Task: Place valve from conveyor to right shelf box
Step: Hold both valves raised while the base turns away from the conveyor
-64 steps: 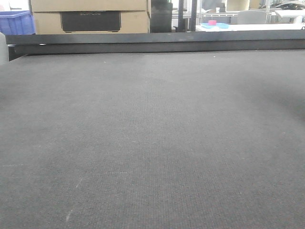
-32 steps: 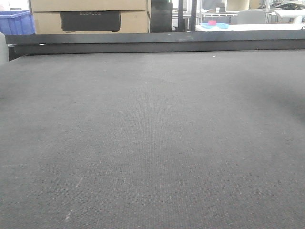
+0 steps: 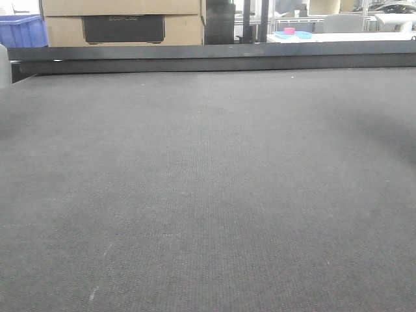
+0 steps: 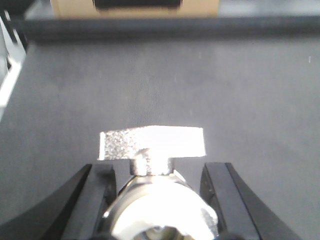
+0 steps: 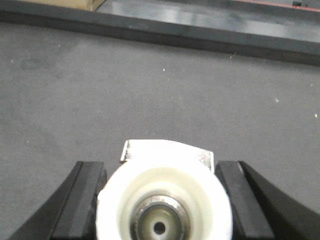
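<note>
The conveyor [image 3: 208, 182] fills the front view as a dark grey woven belt, and no valve or gripper shows there. In the left wrist view my left gripper [image 4: 158, 167] is shut on a shiny metal valve [image 4: 160, 205], whose flat handle [image 4: 150, 142] points forward above the conveyor [image 4: 150, 85]. In the right wrist view my right gripper [image 5: 160, 165] is shut on a second valve [image 5: 165, 200] with a white round end facing the camera, held over the belt [image 5: 150, 85]. The right shelf box is out of view.
A dark rail [image 3: 214, 58] runs along the belt's far edge. Behind it stand a cardboard box [image 3: 123, 23] and a blue crate [image 3: 23, 29] at the left. A white table with a pink object [image 3: 289, 31] stands at the far right.
</note>
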Robot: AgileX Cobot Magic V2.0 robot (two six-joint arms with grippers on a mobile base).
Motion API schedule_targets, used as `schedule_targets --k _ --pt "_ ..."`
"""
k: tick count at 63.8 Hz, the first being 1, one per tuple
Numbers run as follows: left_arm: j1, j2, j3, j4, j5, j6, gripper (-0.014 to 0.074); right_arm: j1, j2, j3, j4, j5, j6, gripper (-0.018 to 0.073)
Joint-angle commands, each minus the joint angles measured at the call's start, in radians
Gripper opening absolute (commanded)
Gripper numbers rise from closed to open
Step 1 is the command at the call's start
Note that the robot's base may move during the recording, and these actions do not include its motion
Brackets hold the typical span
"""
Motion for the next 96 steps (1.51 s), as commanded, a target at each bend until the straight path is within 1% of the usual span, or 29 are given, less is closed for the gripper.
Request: schedule_targets --k 1,30,44,51,96 --pt "0.004 -0.012 -0.010 -0.005 -0.079 -0.003 -0.0111 -0.004 -0.018 -0.010 0.003 -0.071 -0.009 -0.0162" --pt "0.004 -0.012 -0.010 -0.005 -0.087 -0.003 -0.0111 -0.004 -0.018 -0.010 0.003 -0.078 -0.009 -0.0162" --pt "0.004 -0.010 -0.010 -0.002 -0.176 -0.003 -0.0111 -0.004 -0.016 -0.010 0.003 -0.191 -0.009 -0.0162" --pt "0.004 -0.010 -0.010 -0.002 -0.205 -0.003 -0.0111 -0.004 -0.014 -0.010 0.003 -0.227 -0.009 -0.0162" --pt "0.004 -0.010 -0.010 -0.002 -0.209 -0.003 -0.0111 -0.004 -0.014 -0.010 0.003 -0.229 -0.009 -0.0162"
